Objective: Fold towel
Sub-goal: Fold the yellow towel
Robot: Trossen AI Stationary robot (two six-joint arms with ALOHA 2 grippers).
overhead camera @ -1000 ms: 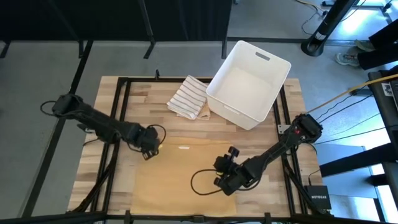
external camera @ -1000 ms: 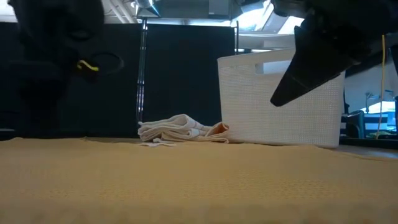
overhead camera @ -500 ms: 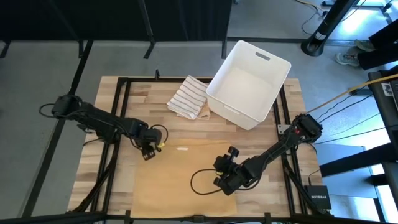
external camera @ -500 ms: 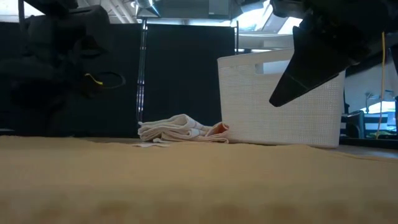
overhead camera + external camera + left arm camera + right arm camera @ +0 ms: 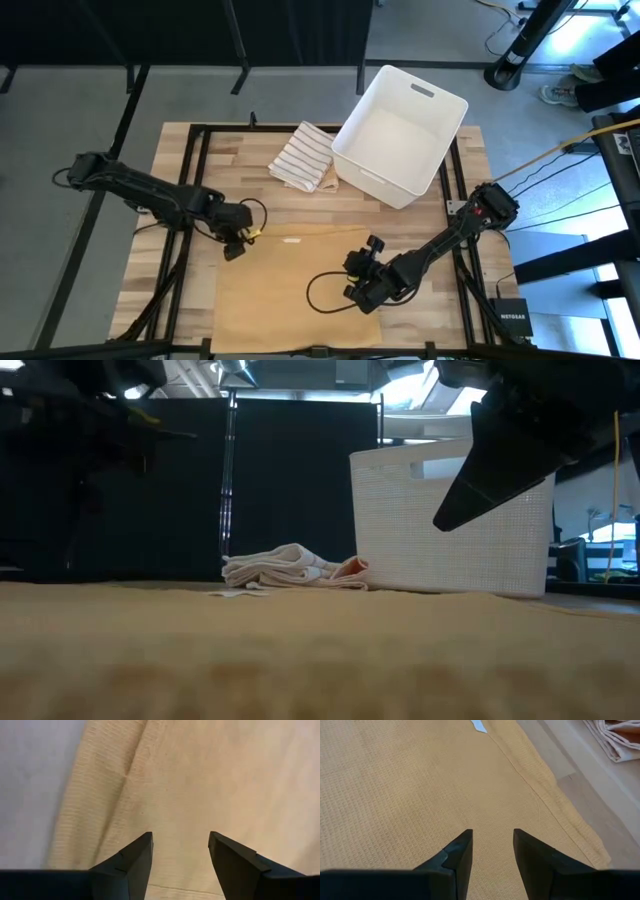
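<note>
While the tan towel [image 5: 295, 282] lies spread flat on the wooden bench [image 5: 180, 150] at about 6 o'clock, the right hand [image 5: 352, 291] hovers low over its 3 o'clock edge, fingers [image 5: 457, 854] apart with nothing between them. The left hand [image 5: 233, 246] sits at the towel's 10 o'clock corner (its fingers [image 5: 132, 860] likewise spread, empty, above the cloth's border). Farther off, toward 12 o'clock, a striped folded cloth [image 5: 303, 158] rests just beside a white plastic basket [image 5: 440, 108].
</note>
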